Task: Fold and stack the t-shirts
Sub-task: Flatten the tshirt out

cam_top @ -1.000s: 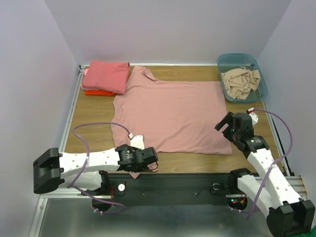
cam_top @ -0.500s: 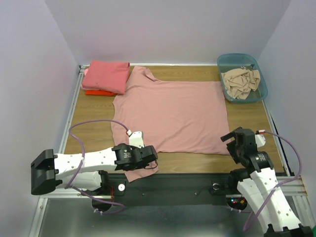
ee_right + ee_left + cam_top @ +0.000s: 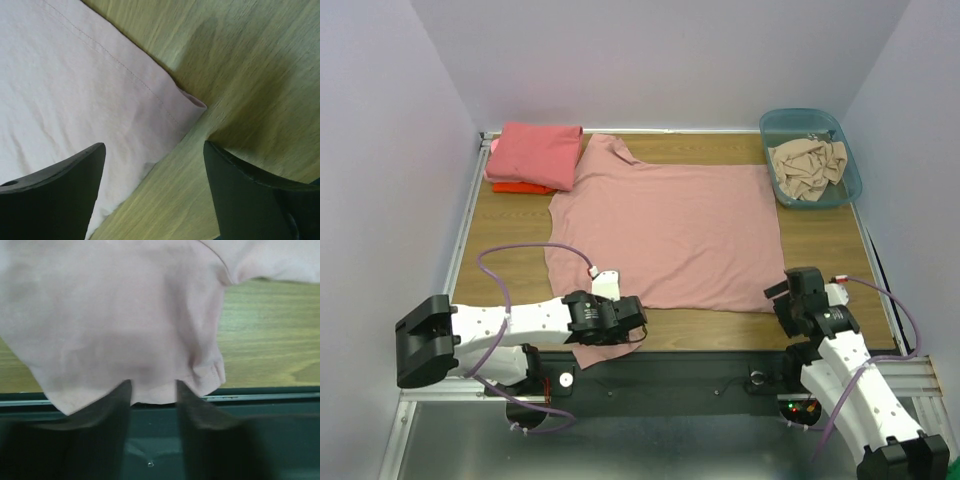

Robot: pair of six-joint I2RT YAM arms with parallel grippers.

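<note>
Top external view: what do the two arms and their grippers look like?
The left arm and right arm have white, finely dotted link shells with black joint housings. The left gripper and right gripper are black, with dark tapered fingers. A loose purple cable loops along each arm.

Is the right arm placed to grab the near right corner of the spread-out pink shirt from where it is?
Probably yes. The right gripper hangs open just over that corner of the dusty pink t-shirt, which lies flat on the bare wood of the table, with nothing in between.
</note>
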